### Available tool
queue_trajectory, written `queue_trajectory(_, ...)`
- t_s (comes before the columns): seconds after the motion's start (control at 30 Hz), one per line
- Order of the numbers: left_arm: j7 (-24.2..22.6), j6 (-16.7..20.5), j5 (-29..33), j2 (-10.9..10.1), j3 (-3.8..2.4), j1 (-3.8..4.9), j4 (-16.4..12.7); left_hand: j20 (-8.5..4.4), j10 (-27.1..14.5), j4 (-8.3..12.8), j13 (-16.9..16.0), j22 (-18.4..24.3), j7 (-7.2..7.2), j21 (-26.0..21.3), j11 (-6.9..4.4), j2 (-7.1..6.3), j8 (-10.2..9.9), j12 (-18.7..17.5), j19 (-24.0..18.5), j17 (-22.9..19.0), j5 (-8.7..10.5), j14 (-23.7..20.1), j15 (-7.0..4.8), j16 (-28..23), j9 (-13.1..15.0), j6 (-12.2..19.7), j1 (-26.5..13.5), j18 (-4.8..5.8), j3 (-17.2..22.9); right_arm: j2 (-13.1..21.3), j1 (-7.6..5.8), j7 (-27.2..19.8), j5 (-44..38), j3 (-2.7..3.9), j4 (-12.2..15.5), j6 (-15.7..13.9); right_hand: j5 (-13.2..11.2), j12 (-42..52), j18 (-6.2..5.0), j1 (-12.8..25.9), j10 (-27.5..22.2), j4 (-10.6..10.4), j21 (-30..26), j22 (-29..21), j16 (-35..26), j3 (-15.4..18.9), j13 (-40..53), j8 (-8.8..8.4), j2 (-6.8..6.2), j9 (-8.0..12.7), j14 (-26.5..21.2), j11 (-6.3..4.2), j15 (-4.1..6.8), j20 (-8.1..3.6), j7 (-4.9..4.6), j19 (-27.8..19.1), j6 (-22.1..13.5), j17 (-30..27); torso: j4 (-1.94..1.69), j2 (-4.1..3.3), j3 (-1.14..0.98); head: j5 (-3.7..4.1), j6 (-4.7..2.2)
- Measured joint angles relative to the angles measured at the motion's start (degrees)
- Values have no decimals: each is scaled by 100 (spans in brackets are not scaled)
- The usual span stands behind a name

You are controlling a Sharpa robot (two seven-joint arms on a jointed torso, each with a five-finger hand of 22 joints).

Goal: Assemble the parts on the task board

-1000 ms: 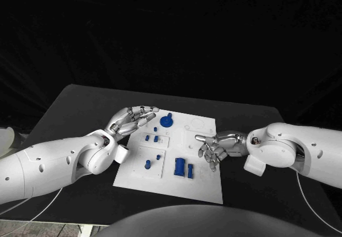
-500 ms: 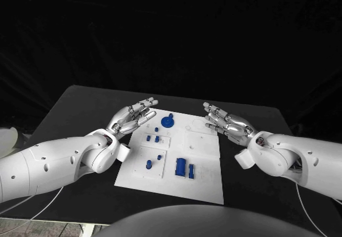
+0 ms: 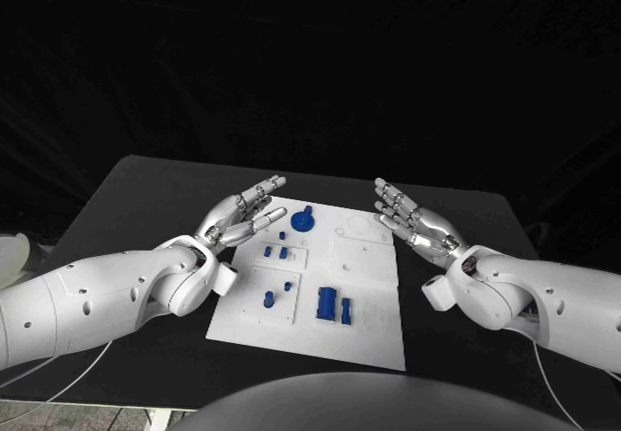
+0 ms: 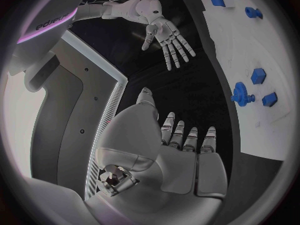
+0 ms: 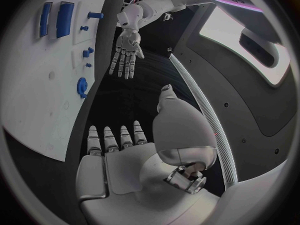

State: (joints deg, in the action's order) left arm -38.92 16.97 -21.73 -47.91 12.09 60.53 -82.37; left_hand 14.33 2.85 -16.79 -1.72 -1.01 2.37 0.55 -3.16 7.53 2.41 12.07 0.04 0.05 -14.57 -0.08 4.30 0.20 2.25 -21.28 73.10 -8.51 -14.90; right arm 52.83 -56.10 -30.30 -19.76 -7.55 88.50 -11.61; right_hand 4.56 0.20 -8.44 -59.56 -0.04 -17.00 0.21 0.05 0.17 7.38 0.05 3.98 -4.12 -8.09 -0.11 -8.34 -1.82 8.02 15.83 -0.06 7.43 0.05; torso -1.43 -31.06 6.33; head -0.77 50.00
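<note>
The white task board (image 3: 369, 296) lies in the middle of the black table. On it are a blue gear (image 3: 303, 220) at the far end, several small blue pegs (image 3: 275, 252) on the left side, and two blue blocks (image 3: 328, 303) nearer me. My left hand (image 3: 242, 215) hovers open above the board's far left corner, fingers spread, holding nothing. My right hand (image 3: 415, 224) hovers open above the far right corner, palm turned inward. The left wrist view shows my left hand (image 4: 181, 150), my right hand (image 4: 165, 35) and the gear (image 4: 242, 93). The right wrist view shows my right hand (image 5: 119, 155) and my left hand (image 5: 127, 50).
Bare black table (image 3: 143, 193) lies left and right of the board. A pale object (image 3: 11, 251) sits at the far left edge of the head view.
My right hand has moved away from the board's right side and its curled fingers have straightened. My left hand has uncurled and spread its fingers above the far left corner.
</note>
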Motion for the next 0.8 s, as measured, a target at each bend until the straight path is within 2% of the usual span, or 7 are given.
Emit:
queue_trajectory(0.03,-1,4,-22,0,0,-3,2,-1,0,0,0,0,-14,0,0,0,0,-11,-1,0,0,0,0,0,0,15,0,0,0,-4,12,-22,-28,0,-11,-13,0,0,-1,-14,0,0,0,0,0,0,0,24,-29,12,0,0,0,-5,0,-5,0,0,1,1,-1,-2,0)
queue_trajectory(0.13,9,7,-24,-4,0,-4,4,-128,-66,120,45,32,-73,-23,64,-35,-84,-118,0,0,96,5,-104,0,-62,203,-586,1,120,-4,16,-21,-32,-2,-12,-19,-417,0,302,2386,4,718,0,0,0,-516,0,-364,337,501,10,338,154,-477,-668,6,-527,0,2,1,-2,-2,0)
queue_trajectory(0.17,16,11,-20,-5,-8,-6,3,-185,-100,179,67,40,-94,-23,99,-62,-111,-165,3,0,149,5,-152,0,-86,283,-858,-1,179,-6,11,-15,-25,3,-12,-25,-436,0,642,3020,3,878,0,0,0,-663,0,-378,379,688,10,652,154,-680,-815,6,-670,0,2,1,-4,-2,-7)
queue_trajectory(0.2,22,18,-13,-4,-25,-8,0,-235,-133,237,82,49,-116,-23,132,-90,-128,-204,3,0,206,4,-193,0,-109,360,-1122,0,238,-11,6,-11,-18,12,-12,-33,-436,0,767,3527,4,1019,0,1,0,-711,1,-378,395,757,10,761,154,-754,-944,5,-716,0,2,1,-7,-2,-16)
queue_trajectory(0.33,68,111,65,22,-161,-13,-67,-414,-213,435,122,71,-173,-23,212,-185,-170,-350,-1,1,386,3,-291,0,-162,612,-2026,117,435,-77,-28,1,49,81,-5,-132,-436,0,809,4753,10,1623,0,1,0,-736,1,-378,409,798,10,810,154,-773,-1532,5,-746,1,9,1,-35,2,-112)
queue_trajectory(0.57,248,695,525,143,-623,-23,-340,-671,-251,740,154,88,-215,-22,250,-541,-201,-567,-5,1,655,13,-360,0,-202,996,-3356,229,708,-327,-155,18,402,322,40,-713,-436,0,809,5887,10,1678,1,3,0,-741,2,-378,410,804,10,810,154,-772,-1562,5,-742,3,41,-2,-171,23,-515)
queue_trajectory(0.8,541,1656,1303,267,-1061,-24,-630,-852,-268,966,161,89,-227,-22,267,-690,-201,-864,-11,2,868,-7,-380,0,-214,1294,-4388,511,933,-641,-317,31,1051,606,102,-1774,-436,0,809,5926,10,1677,1,4,0,-741,3,-378,411,804,10,809,154,-772,-1562,5,-742,4,88,-6,-394,55,-1096)
